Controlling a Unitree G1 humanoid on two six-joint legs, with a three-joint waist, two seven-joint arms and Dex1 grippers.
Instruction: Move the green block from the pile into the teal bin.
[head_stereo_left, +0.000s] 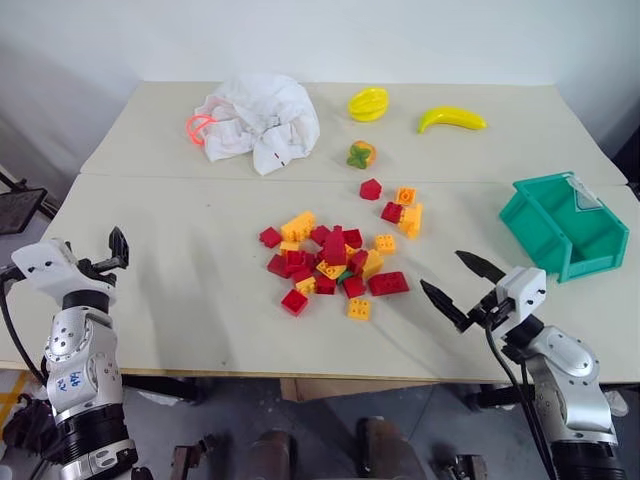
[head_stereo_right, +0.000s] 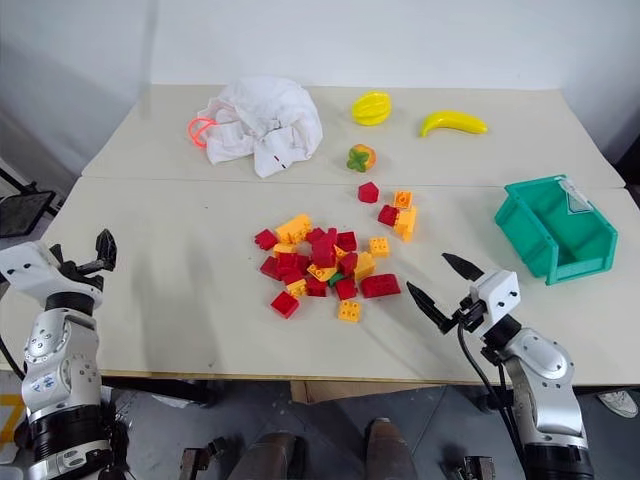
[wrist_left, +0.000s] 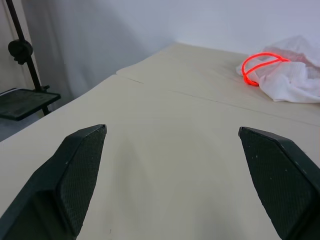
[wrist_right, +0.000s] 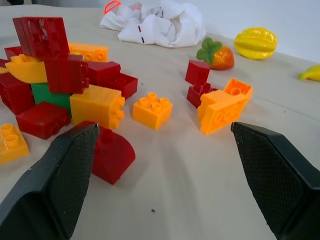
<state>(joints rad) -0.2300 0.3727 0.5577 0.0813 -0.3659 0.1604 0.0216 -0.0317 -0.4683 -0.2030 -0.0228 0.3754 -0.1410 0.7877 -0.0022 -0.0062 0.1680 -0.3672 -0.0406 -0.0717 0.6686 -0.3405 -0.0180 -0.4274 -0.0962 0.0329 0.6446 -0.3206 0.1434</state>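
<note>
both fingers spread wide and empty, right fingers beside the pile, green block buried inside, teal bin apart

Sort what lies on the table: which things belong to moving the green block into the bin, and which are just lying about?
For the job:
green block
pile of blocks
teal bin

Lying about:
white cloth
banana
yellow fruit
green-and-orange fruit

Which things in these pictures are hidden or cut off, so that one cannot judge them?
- Green block: right wrist view, mostly buried under red and yellow bricks of the pile; studs unseen.
- Teal bin: head views, its near wall hides part of the floor inside.
- White cloth: left wrist view, cut by the edge.
</note>
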